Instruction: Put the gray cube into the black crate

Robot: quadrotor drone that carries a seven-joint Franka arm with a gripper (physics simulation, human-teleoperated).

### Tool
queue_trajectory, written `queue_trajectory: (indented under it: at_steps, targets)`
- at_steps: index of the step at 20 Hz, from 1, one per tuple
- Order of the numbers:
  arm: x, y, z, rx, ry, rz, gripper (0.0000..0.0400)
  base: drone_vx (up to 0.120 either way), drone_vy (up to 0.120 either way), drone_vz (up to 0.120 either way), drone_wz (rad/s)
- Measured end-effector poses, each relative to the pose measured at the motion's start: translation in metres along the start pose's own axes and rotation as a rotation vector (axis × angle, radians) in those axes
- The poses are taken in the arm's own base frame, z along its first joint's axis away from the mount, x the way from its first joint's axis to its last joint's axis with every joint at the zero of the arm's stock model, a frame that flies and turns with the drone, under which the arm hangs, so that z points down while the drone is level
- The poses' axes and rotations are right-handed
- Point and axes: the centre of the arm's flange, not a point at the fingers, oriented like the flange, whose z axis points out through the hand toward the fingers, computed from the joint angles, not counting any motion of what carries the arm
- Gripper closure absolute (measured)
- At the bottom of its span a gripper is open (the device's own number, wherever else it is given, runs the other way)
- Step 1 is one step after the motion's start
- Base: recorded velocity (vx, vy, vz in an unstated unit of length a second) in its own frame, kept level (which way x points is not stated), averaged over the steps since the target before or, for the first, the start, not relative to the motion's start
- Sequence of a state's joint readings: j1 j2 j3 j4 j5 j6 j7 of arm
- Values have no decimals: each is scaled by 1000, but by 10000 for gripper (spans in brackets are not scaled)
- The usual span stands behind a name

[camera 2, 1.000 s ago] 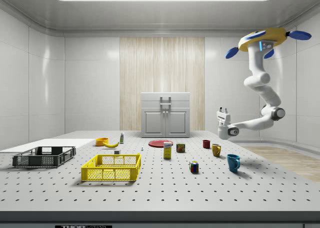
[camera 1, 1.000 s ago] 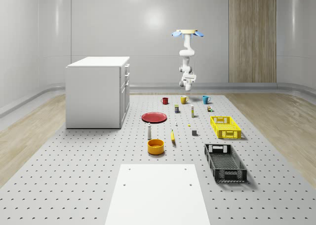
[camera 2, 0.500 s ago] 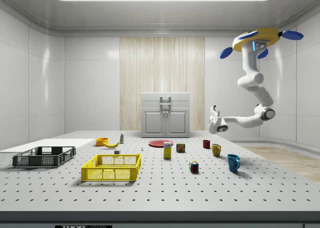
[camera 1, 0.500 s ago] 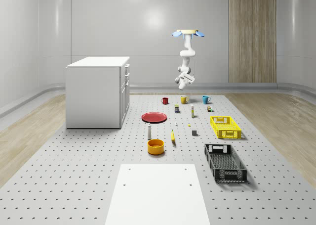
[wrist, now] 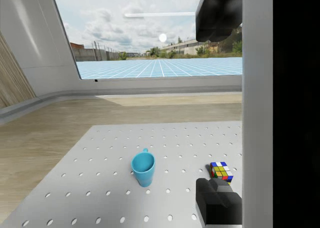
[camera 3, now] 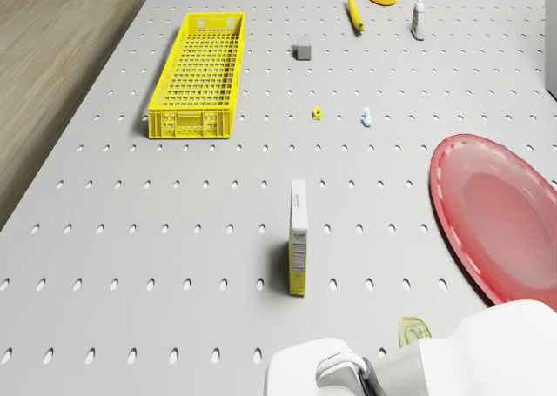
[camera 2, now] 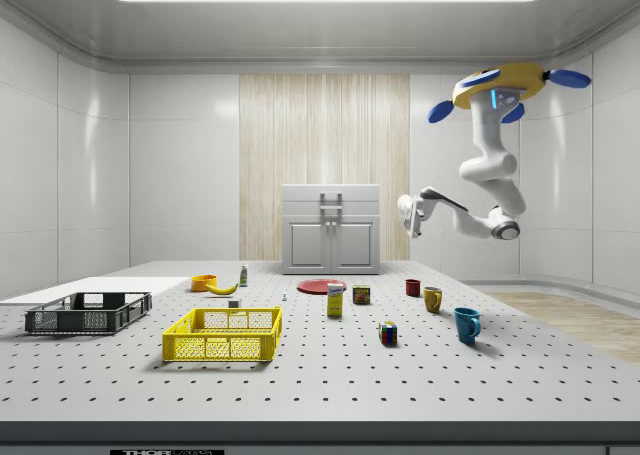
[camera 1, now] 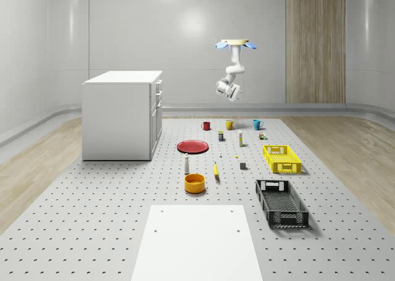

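The small gray cube [camera 1: 243, 165] [camera 3: 303, 48] sits on the perforated table between the banana and the yellow crate. The black crate [camera 1: 281, 202] [camera 2: 88, 313] stands nearer the whole-scene view's front, to the right. The drone [camera 1: 235, 44] [camera 2: 505, 83] hovers high over the table's far end, above the mugs. Its arm is folded, holding the gripper [camera 1: 234, 96] [camera 2: 409, 221] [wrist: 218, 107] in mid-air, far from the cube. In the wrist view the two dark fingers [wrist: 217, 203] stand wide apart with nothing between them, facing a blue mug [wrist: 143, 169] and a Rubik's cube [wrist: 221, 171].
A yellow crate [camera 1: 282, 159] [camera 3: 196, 74] lies beyond the black one. A red plate [camera 1: 193, 146] [camera 3: 496, 213], a yellow box [camera 3: 298, 248], a banana [camera 1: 216, 170], an orange bowl [camera 1: 194, 183] and mugs dot the table. A white cabinet [camera 1: 122, 114] stands at the whole-scene view's left.
The arm has folded and lifted the gripper higher. The drone has drifted toward the side view's left.
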State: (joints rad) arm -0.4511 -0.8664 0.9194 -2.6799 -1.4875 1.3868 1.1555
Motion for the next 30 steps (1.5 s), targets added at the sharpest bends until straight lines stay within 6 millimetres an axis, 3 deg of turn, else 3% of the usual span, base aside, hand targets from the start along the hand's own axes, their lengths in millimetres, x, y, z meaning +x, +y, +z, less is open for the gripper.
queue_trajectory:
  at_steps: [5,10,30]
  targets:
    - [-35,-35,13,-369,370,-13,0,120,0,-120,0]
    - [-49,-48,26,-532,539,-20,0,120,0,-120,0]
    - [-57,-55,38,-640,655,-25,0,120,0,-110,0]
